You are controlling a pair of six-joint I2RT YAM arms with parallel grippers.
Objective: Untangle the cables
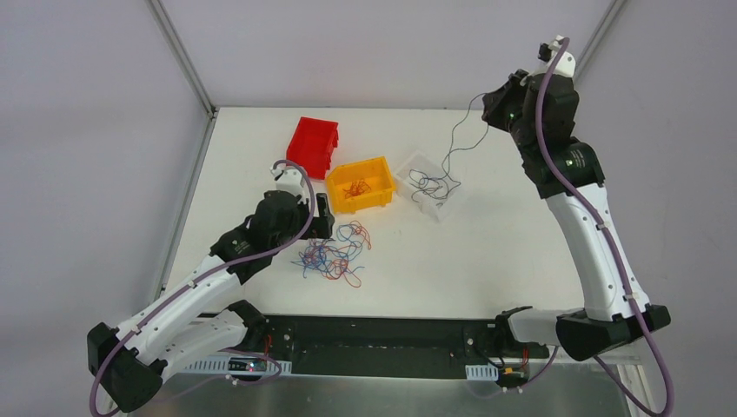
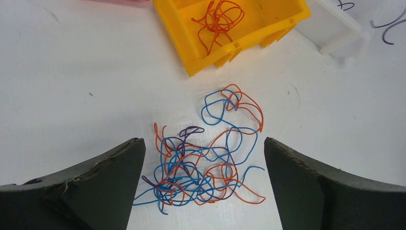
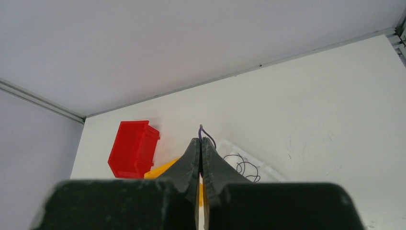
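- Left wrist view: the left gripper point(image 2: 203, 146) has its fingers point(image 2: 110, 182) spread wide, with nothing held.
- Between those fingers, and reaching a little past their tips, the tangle point(image 2: 201, 167) of blue, orange and dark purple cables lies flat on the white table point(image 2: 72, 86). A stray dark end comes close to the left-hand finger; whether it touches cannot be told.
- Well beyond the fingertips stands the yellow bin point(image 2: 174, 38), which holds a small knot of orange cables point(image 2: 218, 21). To the right of it shows a corner of the clear bin point(image 2: 335, 28).
- Right wrist view: the right gripper point(image 3: 201, 143) has its fingers pressed together, clamped on a dark cable point(image 3: 201, 128). A short end of it curls out just past the tips.
- Beyond and to the right of those tips the clear bin holds dark loops point(image 3: 244, 167). An edge of the yellow bin shows just left of the fingers, and the red bin point(image 3: 131, 148) sits farther left.
- Top external view: the left gripper is low over the table, with the tangle just beside its fingers, toward the bottom of the picture.
- In the same view the right gripper is raised high at the far right of the table. The dark cable hangs from its tips down into the clear bin, where it meets the dark loops.
- The red bin is the farthest of the three.
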